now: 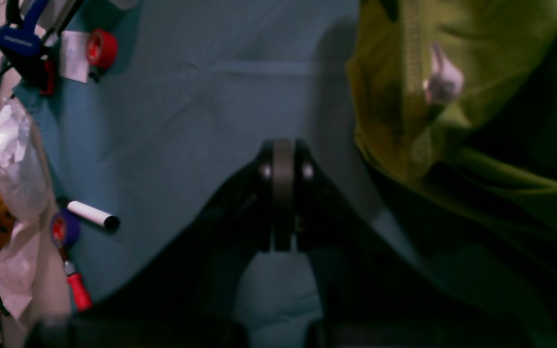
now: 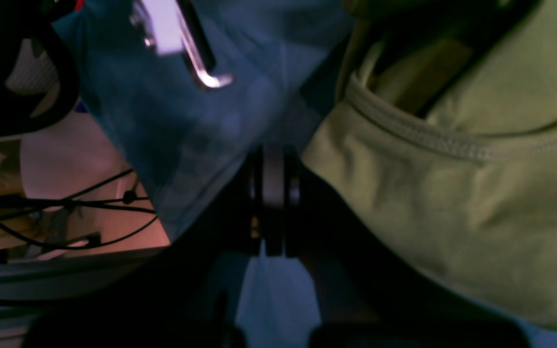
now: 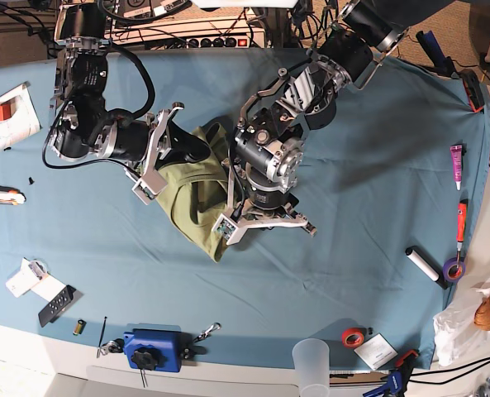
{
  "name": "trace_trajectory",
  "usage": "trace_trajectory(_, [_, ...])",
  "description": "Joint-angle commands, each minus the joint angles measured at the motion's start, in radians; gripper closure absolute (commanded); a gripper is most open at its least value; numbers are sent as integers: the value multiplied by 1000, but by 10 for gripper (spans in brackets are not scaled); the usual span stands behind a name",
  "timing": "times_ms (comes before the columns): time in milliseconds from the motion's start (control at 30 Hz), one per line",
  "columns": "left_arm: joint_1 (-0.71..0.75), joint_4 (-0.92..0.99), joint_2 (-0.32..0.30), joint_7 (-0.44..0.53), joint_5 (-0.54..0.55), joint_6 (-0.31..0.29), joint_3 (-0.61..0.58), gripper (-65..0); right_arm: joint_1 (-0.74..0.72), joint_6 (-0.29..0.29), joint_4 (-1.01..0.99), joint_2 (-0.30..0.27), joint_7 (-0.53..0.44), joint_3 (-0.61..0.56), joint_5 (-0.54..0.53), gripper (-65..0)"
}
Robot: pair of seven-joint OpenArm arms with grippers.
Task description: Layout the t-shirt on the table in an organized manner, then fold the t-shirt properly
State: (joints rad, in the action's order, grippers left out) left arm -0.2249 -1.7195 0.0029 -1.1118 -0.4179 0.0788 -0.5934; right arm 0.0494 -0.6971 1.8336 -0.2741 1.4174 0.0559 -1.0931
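T-shirt [image 3: 193, 198], olive green, bunched in a crumpled heap near the middle of the table [image 3: 368, 165], slightly toward the far-left side in the base view. Not laid flat; folds and a ribbed hem visible in the right wrist view. Small white tag [image 1: 444, 79] exposed inside the fabric in the left wrist view.

Left gripper [image 1: 282, 193] positioned just beside the shirt heap, jaws pressed fully together, nothing seen between them; teal cloth visible below the tips. Fabric lies to one side of the jaws, contact not discernible.

Right gripper [image 2: 273, 198] likewise closed tight, jaws together with no cloth seen pinched; shirt just beside it. In the base view both arms converge over the garment and partly cover it.

Other items well apart from the shirt: white cylinder [image 3: 425, 266], red-handled screwdriver [image 3: 462, 222], purple tape roll [image 3: 452, 269] and red tape roll [image 3: 353, 337] near the table's edges; blue clamp [image 3: 152, 348] on the near edge; clear plastic cup [image 3: 312, 364] beside it.
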Motion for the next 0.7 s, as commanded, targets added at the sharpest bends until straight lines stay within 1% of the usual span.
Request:
trace_trajectory(0, [-19, -20, 11, 0, -35, 8, 3, 0, -24, -1, 18, -8, -21, 11, -19, 0])
trace_trajectory(67, [-19, -20, 11, -11, -84, 8, 3, 0, -40, -1, 18, -8, -21, 27, 23, 0])
trace_trajectory(100, [-19, -20, 11, -19, -110, 8, 5, 0, -51, -1, 18, -8, -56, 35, 65, 0])
trace_trajectory(133, [-17, -20, 11, -24, -122, 12, 12, 0, -67, -1, 18, -6, -112, 38, 121, 0])
trace_trajectory(167, [-15, -20, 11, -25, -123, 29, 24, 0, -85, -1, 17, -3, -138, 36, 176, 0])
trace_trajectory(233, [-5, -20, 11, -26, -122, 37, 59, 0, -123, -1, 16, 5, -143, 18, 239, 0])
trace_trajectory(367, [6, -20, 11, -25, -120, 32, 164, 0, -168, -1, -7, 14, -184, -48, 258, 0])
trace_trajectory(433, [12, -21, 11, -25, -82, 14, 218, 0, -190, -1, -48, 15, -210, -86, 293, 0])
trace_trajectory(467, [16, -21, 11, -25, -53, -9, 243, 0, -204, -1, -82, 17, -220, -104, 319, 0])
trace_trajectory(533, [27, -21, 11, -24, -1, -35, 287, 0, -234, -1, -161, 17, -267, -141, 352, 0])
trace_trajectory(600, [41, -21, 11, -24, 31, -58, 319, 0, -267, -1, -237, 19, -319, -176, 379, 0])
trace_trajectory(667, [51, -21, 11, -21, 43, -70, 340, 0, -306, -1, -299, 38, -345, -198, 419, 0])
